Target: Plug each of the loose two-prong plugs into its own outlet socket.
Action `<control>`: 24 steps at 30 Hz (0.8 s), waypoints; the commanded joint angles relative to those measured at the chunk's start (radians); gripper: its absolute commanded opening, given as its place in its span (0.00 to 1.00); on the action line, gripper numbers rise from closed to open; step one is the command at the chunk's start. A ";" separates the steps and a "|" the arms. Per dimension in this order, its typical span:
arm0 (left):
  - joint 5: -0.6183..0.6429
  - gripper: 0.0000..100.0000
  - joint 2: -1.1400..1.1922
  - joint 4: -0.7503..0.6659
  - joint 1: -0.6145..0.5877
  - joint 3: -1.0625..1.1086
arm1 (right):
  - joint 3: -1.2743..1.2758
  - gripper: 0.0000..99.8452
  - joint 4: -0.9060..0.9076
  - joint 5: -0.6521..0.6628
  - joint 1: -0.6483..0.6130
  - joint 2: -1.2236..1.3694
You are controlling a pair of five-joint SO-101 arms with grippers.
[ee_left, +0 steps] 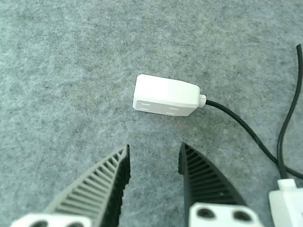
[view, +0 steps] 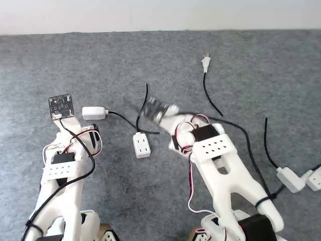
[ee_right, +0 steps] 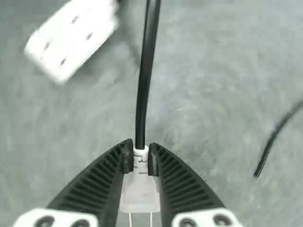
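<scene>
1. Gripping the two-prong plug [ee_right: 139, 189], my right gripper [ee_right: 140, 149] is clenched on its body; the prongs point back toward my wrist and the cord [ee_right: 144, 71] runs ahead.
2. The outlet socket [ee_right: 71, 38] lies ahead, off to one side of the cord.
3. My left gripper [ee_left: 154, 149] hangs released, a second socket [ee_left: 165, 96] just ahead.

Two robot arms [view: 60, 173] [view: 220, 155], two two-prong plugs [view: 205, 62] [ee_right: 139, 191], two white outlet sockets [view: 94, 113] [view: 142, 145], two more white cord blocks [view: 290, 179] [view: 315, 179].

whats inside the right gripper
A white two-prong plug is clamped in the right gripper, with its black cord running out. The plug's sides are covered by the gripper.
</scene>
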 commanded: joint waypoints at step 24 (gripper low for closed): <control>0.002 0.16 -0.021 -0.011 0.060 -0.010 | 0.028 0.01 -0.188 -0.781 -0.067 -0.065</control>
